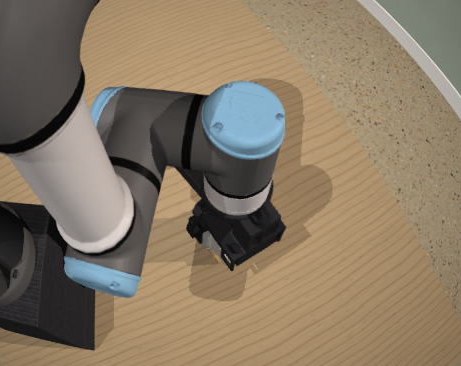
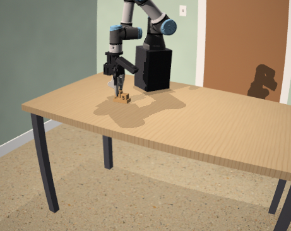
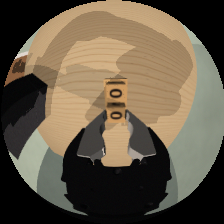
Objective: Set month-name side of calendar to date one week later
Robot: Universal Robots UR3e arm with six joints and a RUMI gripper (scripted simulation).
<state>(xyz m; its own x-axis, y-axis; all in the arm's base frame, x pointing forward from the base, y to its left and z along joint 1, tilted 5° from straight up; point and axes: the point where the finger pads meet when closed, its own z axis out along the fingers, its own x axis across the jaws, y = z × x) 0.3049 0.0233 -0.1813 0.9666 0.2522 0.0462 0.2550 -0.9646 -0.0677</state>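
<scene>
Apparently midway, clasping left cube (image 2: 120, 93) (image 3: 116, 116) in narrowed pincer (image 1: 222, 254) (image 2: 118, 92) (image 3: 116, 110) by tray (image 2: 117, 100), beside right cube (image 2: 124, 97) (image 3: 116, 93) showing 5; still needing release, flat seating, month-side check.

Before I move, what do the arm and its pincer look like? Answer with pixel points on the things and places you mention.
The arm (image 1: 244, 117) (image 2: 116, 38) is dark grey with pale sections, black bands and light blue round caps. The pincer (image 2: 118, 91) (image 3: 116, 110) has a blocky black body and two grey, angular fingers tapering toward their tips. I can't make out any cables.

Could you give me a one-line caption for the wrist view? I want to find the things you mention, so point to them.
The dark hand (image 1: 217, 254) (image 2: 118, 94) (image 3: 116, 110) at two small wooden cubes, each showing a 0.
</scene>
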